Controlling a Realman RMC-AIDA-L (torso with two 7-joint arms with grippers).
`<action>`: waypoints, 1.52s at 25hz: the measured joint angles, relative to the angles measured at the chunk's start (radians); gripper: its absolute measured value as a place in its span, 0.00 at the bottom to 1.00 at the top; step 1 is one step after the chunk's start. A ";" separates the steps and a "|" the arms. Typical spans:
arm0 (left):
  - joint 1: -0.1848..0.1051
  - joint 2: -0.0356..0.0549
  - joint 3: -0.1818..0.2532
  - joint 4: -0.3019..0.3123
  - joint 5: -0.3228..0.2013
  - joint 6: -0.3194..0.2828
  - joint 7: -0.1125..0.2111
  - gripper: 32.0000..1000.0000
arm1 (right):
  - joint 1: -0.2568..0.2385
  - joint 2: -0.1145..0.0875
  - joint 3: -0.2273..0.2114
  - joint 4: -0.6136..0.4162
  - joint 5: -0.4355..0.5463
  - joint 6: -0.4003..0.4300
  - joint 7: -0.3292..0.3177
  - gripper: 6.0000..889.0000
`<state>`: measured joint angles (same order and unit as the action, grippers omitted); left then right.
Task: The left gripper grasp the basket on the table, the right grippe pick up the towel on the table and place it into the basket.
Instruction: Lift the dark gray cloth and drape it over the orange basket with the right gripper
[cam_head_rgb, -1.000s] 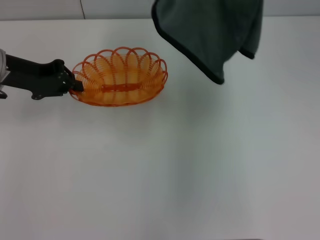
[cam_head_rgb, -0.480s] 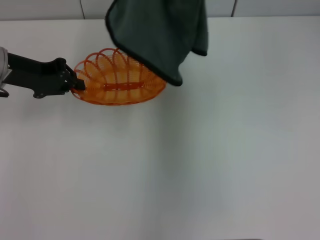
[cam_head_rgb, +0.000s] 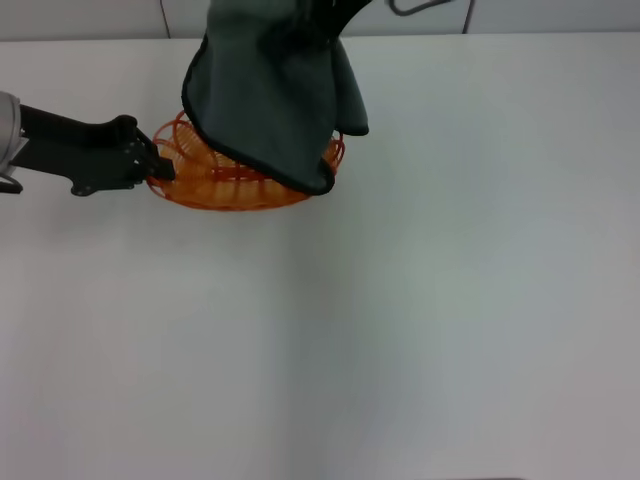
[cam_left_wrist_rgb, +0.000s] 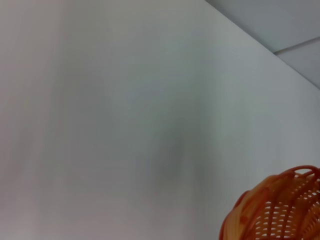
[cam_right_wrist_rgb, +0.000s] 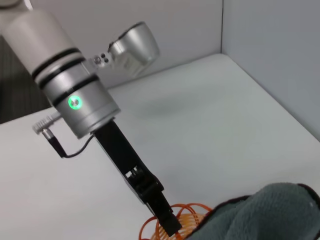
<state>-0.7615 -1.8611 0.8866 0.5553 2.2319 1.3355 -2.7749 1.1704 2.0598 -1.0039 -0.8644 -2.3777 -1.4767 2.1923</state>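
Placement step, head view: towel (cam_head_rgb: 268, 95) hangs from above at about 11 o'clock on the table (cam_head_rgb: 420, 320), draped over the far and right parts of the basket (cam_head_rgb: 215, 185), its lowest hem overlapping the rim at the basket's right end. Whether the cloth already rests on the wire or hangs just clear of it cannot be told. The right gripper's jaws are closed on the upper part of the hanging towel. The left gripper (cam_head_rgb: 160, 168) reaches in from 9 o'clock, its jaws pinching the basket rim at the left end; the right wrist view shows the same black claw (cam_right_wrist_rgb: 170, 225) meeting the orange wire.

Judged next move: lower the towel so that its bulk settles inside the rim, centred rather than trailing over the right end, then release; the left gripper should hold the basket steady meanwhile.

Count: one towel, one basket, two arms, one table.
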 joint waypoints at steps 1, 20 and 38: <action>0.000 0.0000 0.000 0.000 0.000 0.000 0.000 0.05 | 0.006 0.001 0.000 0.017 -0.002 0.014 -0.008 0.10; -0.015 -0.0027 0.000 0.000 -0.003 0.002 0.000 0.05 | 0.074 0.016 -0.184 0.299 0.083 0.267 -0.103 0.10; -0.025 -0.0038 0.000 0.002 -0.010 0.004 0.000 0.05 | 0.085 0.020 -0.358 0.401 0.161 0.388 -0.100 0.10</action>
<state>-0.7860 -1.8649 0.8866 0.5569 2.2220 1.3398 -2.7750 1.2555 2.0800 -1.3622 -0.4630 -2.2171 -1.0889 2.0921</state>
